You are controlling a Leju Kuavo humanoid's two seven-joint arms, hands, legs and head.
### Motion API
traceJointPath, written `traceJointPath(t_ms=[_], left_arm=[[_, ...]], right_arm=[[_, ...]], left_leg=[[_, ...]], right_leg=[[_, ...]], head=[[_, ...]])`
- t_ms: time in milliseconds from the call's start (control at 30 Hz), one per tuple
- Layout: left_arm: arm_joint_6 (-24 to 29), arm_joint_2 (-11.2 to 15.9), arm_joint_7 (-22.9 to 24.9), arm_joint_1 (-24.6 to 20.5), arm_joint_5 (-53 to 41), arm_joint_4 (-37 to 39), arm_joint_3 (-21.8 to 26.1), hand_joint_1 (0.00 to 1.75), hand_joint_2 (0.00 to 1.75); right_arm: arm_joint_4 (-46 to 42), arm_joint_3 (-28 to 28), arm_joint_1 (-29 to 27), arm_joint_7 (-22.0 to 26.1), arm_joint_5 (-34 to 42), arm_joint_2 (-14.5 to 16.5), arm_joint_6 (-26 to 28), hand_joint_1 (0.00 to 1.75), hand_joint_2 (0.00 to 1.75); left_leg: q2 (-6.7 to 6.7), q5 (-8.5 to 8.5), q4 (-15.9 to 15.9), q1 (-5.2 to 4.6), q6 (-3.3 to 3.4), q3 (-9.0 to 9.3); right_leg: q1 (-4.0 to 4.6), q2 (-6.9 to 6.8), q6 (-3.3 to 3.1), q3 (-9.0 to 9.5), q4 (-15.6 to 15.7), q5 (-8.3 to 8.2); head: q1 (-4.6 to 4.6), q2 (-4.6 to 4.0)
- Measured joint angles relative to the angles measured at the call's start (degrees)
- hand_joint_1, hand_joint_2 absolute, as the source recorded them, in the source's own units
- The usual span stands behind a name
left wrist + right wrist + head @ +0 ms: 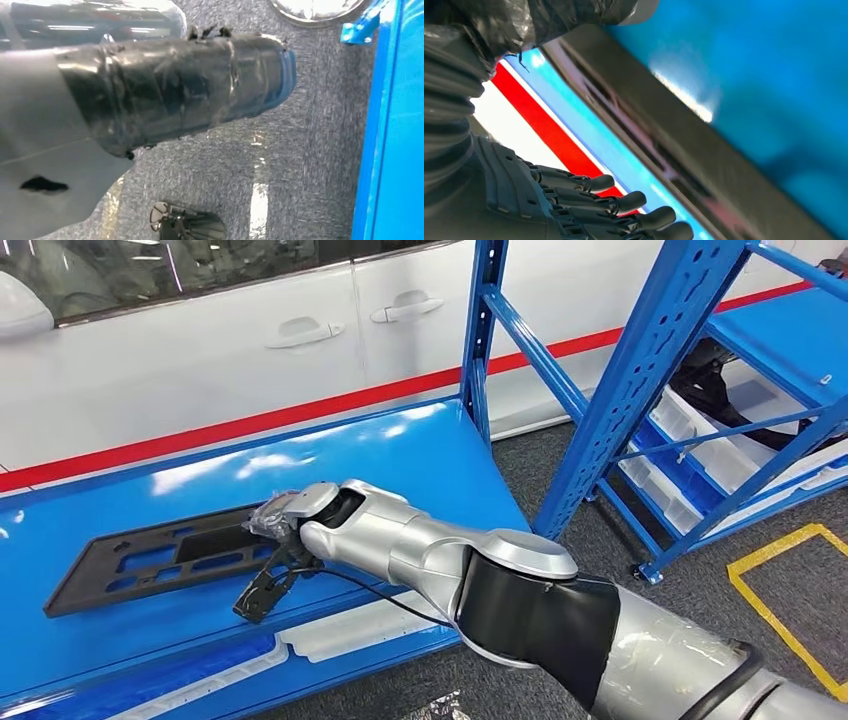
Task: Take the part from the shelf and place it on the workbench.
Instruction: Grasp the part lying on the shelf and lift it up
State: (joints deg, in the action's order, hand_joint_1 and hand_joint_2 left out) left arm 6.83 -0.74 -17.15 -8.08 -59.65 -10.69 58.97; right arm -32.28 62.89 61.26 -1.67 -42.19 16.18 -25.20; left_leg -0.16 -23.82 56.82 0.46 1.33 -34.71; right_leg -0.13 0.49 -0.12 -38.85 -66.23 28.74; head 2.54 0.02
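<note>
The part (150, 565) is a long flat black plastic frame with cut-outs, lying flat on the blue workbench (420, 460) at the left. My right arm reaches across to it, and my right hand (285, 525) sits over the part's right end. In the right wrist view the dark fingers (624, 202) are stretched out straight and stand apart from the part (684, 150), which runs past them on the blue surface. My left hand (50, 150) hangs over the grey carpet; its fingers are hidden.
A white car (200, 340) with a red stripe stands right behind the workbench. A blue shelf rack (640, 370) holding white bins (700, 460) rises at the right. Yellow floor tape (790, 590) marks the carpet. White trays (340, 635) sit below the bench's front edge.
</note>
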Motion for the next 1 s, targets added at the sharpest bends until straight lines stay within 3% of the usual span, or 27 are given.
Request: traceJointPath(t_ms=[33,100,133,167,233,300,433,500,567,600,633,667,733,800,867,933,1000], left_arm=[[-0.1,0.0,-0.1,0.0,0.0,0.0,0.0,0.00,0.00],[-0.4,0.0,-0.5,0.0,0.2,0.0,0.0,0.00,0.00],[-0.6,0.0,-0.7,0.0,0.3,0.0,0.0,0.00,0.00],[-0.7,0.0,-0.9,0.0,0.3,0.0,0.0,0.00,0.00],[-0.9,0.0,-1.2,0.0,0.5,0.0,0.0,0.00,0.00],[-0.9,0.1,-1.5,0.0,0.6,0.0,0.0,0.00,0.00],[-1.4,0.1,-2.1,0.0,1.0,0.0,0.0,0.00,0.00],[-1.8,0.1,-2.5,-0.1,1.2,0.0,0.0,0.00,0.00],[-2.2,0.2,-2.9,-0.1,1.3,0.0,0.1,0.00,0.00],[-2.4,0.2,-3.0,0.0,1.4,0.0,0.1,0.00,0.00],[-2.6,0.2,-3.1,0.1,1.5,0.0,0.1,0.00,0.00],[-2.8,0.2,-3.3,0.2,1.6,0.0,0.1,0.00,0.00],[-3.2,0.2,-3.6,0.1,1.8,0.0,0.1,0.00,0.87],[-3.7,0.3,-3.9,-0.1,2.1,0.0,0.2,0.00,1.75],[-4.4,0.4,-4.2,-0.2,2.3,0.0,0.3,0.00,1.75],[-5.1,0.5,-4.5,-0.1,2.4,0.0,0.4,0.00,1.75],[-5.8,0.5,-4.7,0.0,2.6,0.0,0.4,0.00,1.75]], right_arm=[[0.1,0.1,0.0,-0.1,0.1,0.0,-0.1,0.04,1.75],[0.4,0.4,-0.2,-0.2,0.3,0.0,-0.3,0.67,1.75],[0.5,0.4,-0.3,-0.2,0.5,-0.1,-0.5,1.00,1.75],[0.6,0.5,-0.4,-0.2,0.7,-0.1,-0.7,1.30,1.75],[0.8,0.5,-0.4,-0.1,1.1,-0.1,-1.0,1.39,1.75],[0.8,0.5,-0.4,0.1,1.4,0.0,-1.2,1.45,1.75],[0.8,0.6,-0.3,0.7,1.9,0.1,-1.2,1.49,1.75],[0.8,0.7,-0.3,0.8,2.0,0.2,-1.2,1.49,1.75],[0.9,0.7,-0.3,0.9,2.0,0.2,-1.0,1.51,1.75],[0.9,0.7,-0.4,0.9,2.0,0.2,-1.0,1.52,1.75],[0.9,0.7,-0.4,0.9,2.0,0.2,-0.9,1.54,1.75],[0.9,0.7,-0.3,1.0,2.0,0.2,-0.8,1.56,1.75],[0.9,0.7,-0.1,1.1,2.0,0.3,-0.6,1.59,1.75],[0.9,0.7,0.2,1.2,2.0,0.4,-0.4,1.64,1.75],[0.8,0.7,0.4,1.3,2.0,0.5,-0.1,1.68,1.75],[0.7,0.8,0.5,1.4,2.1,0.6,0.1,1.71,1.75],[0.6,0.8,0.6,1.6,2.2,0.6,0.3,1.74,1.75]], left_leg=[[0.01,-0.07,0.1,0.01,0.14,-0.02],[0.00,-0.28,0.3,0.03,0.24,-0.05],[-0.02,-0.42,0.5,0.06,0.18,-0.05],[-0.06,-0.60,0.8,0.11,0.01,-0.05],[-0.17,-1.20,1.7,0.09,-0.60,-0.26],[-0.24,-1.61,2.3,-0.07,-1.21,-0.54],[-0.21,-2.49,3.3,0.03,-2.04,-0.82],[-0.12,-5.29,8.3,0.15,-2.54,-3.15],[-0.10,-8.22,15.6,0.19,-2.84,-6.77],[-0.10,-8.54,17.7,0.18,-2.80,-7.85],[-0.11,-7.86,17.7,0.13,-2.60,-7.95],[-0.11,-6.23,15.5,0.02,-2.21,-6.89],[-0.06,-2.77,7.7,-0.41,-1.08,-3.00],[0.14,-1.60,2.6,-0.93,-0.17,-0.46],[0.26,-1.60,1.4,-1.25,0.33,0.04],[0.36,-0.79,-0.1,-0.86,0.54,0.96],[0.53,0.06,-1.5,-0.41,0.70,1.76]], right_leg=[[-0.02,-0.03,0.15,-1.93,-3.9,1.73],[-0.14,-0.09,0.34,-4.73,-9.1,3.06],[-0.24,-0.13,0.39,-4.74,-8.8,2.15],[-0.37,-0.20,0.42,-3.57,-6.1,0.32],[-0.51,-0.25,0.26,-0.07,1.3,-2.67],[-0.41,-0.12,-0.34,1.69,4.8,-3.43],[-0.56,-0.05,-1.72,1.98,5.0,-3.58],[-0.66,-0.17,-2.15,2.15,5.1,-3.59],[-0.51,-0.19,-2.34,2.09,5.1,-3.56],[-0.39,-0.15,-2.38,2.09,5.1,-3.54],[-0.24,-0.09,-2.42,2.14,5.1,-3.52],[-0.07,-0.03,-2.44,2.24,5.1,-3.52],[0.27,0.03,-2.45,2.52,5.2,-3.51],[0.33,0.03,-2.25,2.68,5.5,-3.59],[0.22,0.00,-1.77,2.86,6.1,-3.81],[0.33,-0.02,-1.17,2.89,6.0,-3.58],[0.35,-0.05,-0.61,1.13,2.0,-1.13]], head=[[0.02,0.00],[0.04,0.00],[0.04,0.00],[0.03,0.00],[0.02,0.00],[-0.02,0.00],[-0.10,0.00],[-0.21,0.00],[-0.25,0.00],[-0.25,0.00],[-0.25,0.00],[-0.25,0.00],[-0.22,0.00],[-0.19,0.00],[-0.21,0.00],[-0.17,0.00],[-0.08,0.00]])
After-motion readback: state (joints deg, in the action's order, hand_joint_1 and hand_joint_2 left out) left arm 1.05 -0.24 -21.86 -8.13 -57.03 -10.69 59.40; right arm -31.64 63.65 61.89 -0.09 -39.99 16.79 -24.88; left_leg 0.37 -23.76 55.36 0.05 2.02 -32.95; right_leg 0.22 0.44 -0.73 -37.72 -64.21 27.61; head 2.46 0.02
